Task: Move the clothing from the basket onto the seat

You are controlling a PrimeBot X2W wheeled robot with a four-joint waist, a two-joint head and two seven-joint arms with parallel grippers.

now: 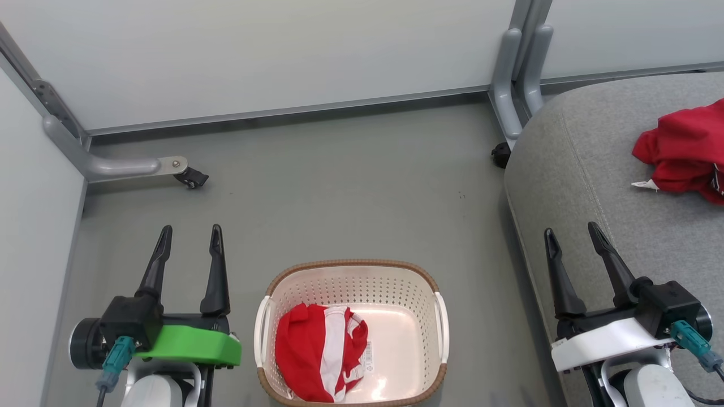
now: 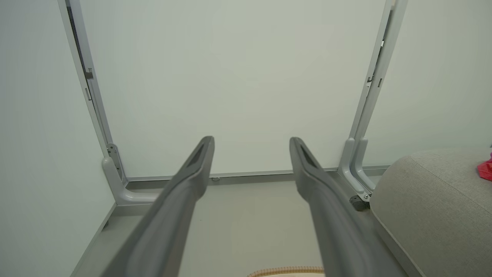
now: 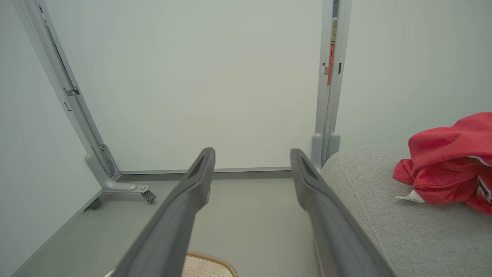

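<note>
Lying in the left half of the basket point(image 1: 353, 264), the striped garment point(image 1: 319, 353) sits just right of the left hand point(image 1: 191, 229), nearer than the right hand point(image 1: 570, 229); both spread wide, empty. A jersey point(image 1: 679, 147) rests on the seat point(image 1: 594, 186).

Grey floor point(image 1: 339, 186), pale partition panels point(image 1: 271, 51) behind, on grey metal feet point(image 1: 113, 167) with black casters point(image 1: 191, 178).

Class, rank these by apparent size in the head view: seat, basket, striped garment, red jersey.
seat, though cropped
basket
striped garment and red jersey look alike; jersey is cut off at the edge, so unranked
</note>
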